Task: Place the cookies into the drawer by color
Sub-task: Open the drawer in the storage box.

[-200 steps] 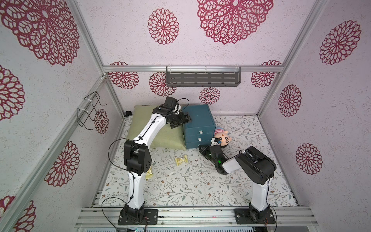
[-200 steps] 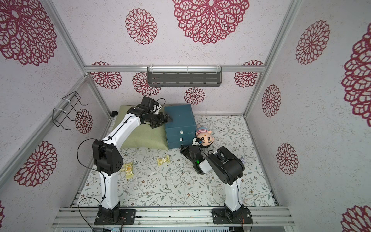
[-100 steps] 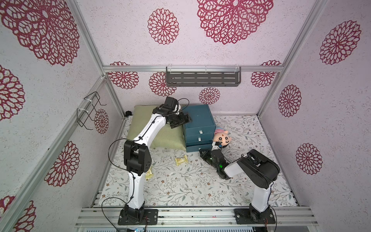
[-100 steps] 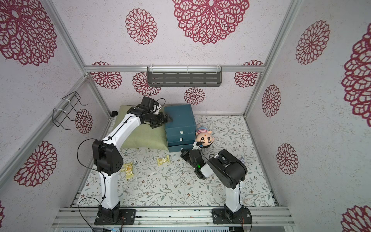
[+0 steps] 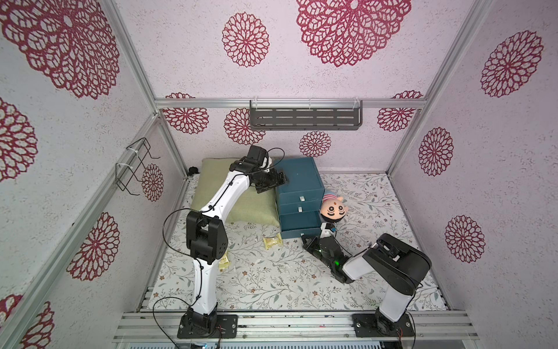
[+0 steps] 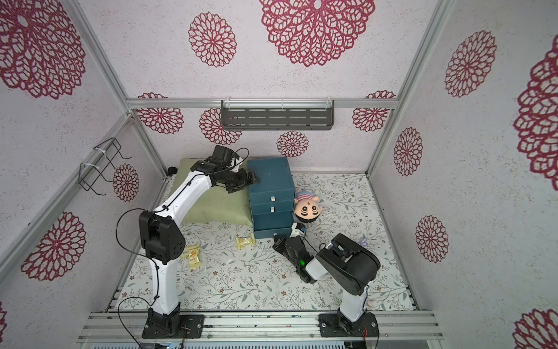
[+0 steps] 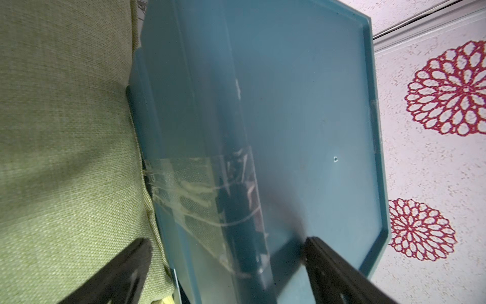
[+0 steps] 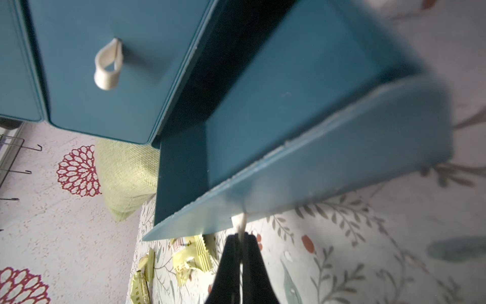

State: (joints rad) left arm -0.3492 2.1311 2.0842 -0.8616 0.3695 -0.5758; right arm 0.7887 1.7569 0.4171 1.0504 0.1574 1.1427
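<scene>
Drawer [image 5: 297, 181] at tabletop [image 5: 271, 281] rear, bottom tray [image 8: 289, 105] partly out. Right hand [image 8: 240, 238] pinching white tab [image 8: 239, 223]; left hand [image 7: 223, 247] spread, straddling drawer's top edge. Unit likely light, may slide; tab soft, grip near root. Cookies [image 5: 272, 242] loose in front

Pale walls [image 5: 181, 45] with crimson medallions, grey slotted shelf [image 5: 305, 119] (back wall), black wire rack [image 5: 136, 166], leaf-print floor cloth [image 5: 271, 281], green cushion [image 5: 208, 181]
</scene>
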